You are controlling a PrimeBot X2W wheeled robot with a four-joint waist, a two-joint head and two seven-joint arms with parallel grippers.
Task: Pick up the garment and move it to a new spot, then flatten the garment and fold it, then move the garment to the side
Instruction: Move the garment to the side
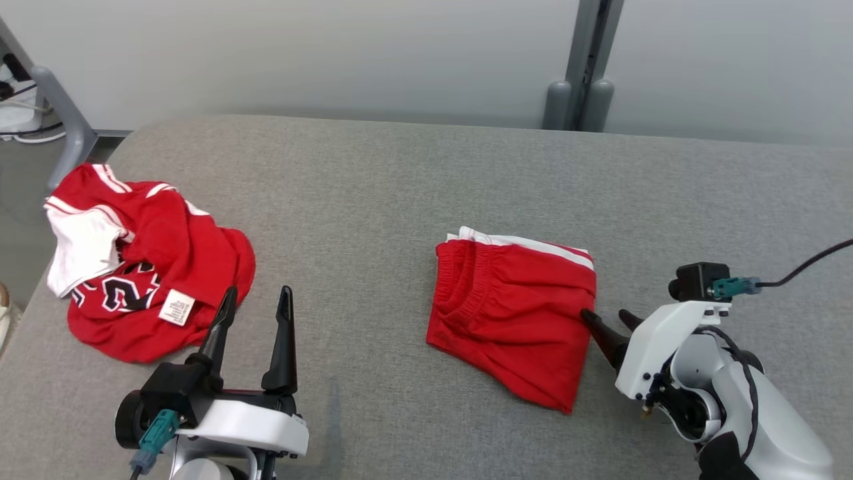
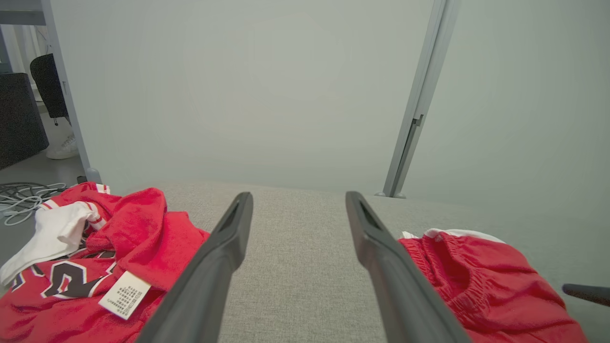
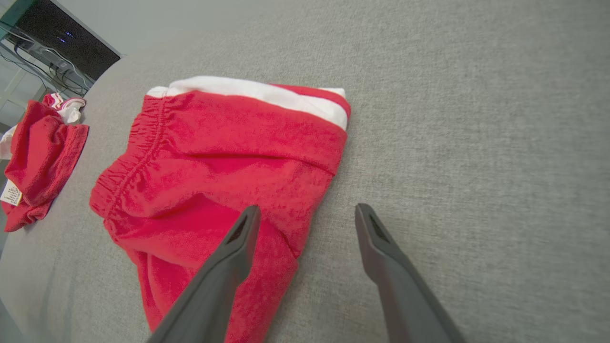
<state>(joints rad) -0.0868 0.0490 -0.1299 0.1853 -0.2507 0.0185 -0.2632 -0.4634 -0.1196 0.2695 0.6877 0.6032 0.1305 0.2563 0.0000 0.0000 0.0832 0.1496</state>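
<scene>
Red shorts (image 1: 513, 313) lie just beside the spread right claw (image 1: 604, 315).

Lab-like room: partition panels (image 2: 238, 95), floor cables (image 2: 28, 190)

Work surface: broad table (image 1: 400, 193) covered in grey woven fabric, far-left corner rounded. Behind it: pale grey-white partition panels (image 1: 300, 53), matt and evenly lit, joined by a grey metal upright (image 1: 593, 33) that ends in two rounded feet (image 1: 558, 103) at the table's back edge. Left of the table: grey tubular frame leg (image 1: 66, 120); grey floor (image 1: 16, 213); loose pale cables (image 2: 26, 190) on the floor; one white shoe (image 2: 62, 147); dark furniture (image 2: 19, 119), kind unclear. Light: soft, diffuse, faint shadows.
</scene>
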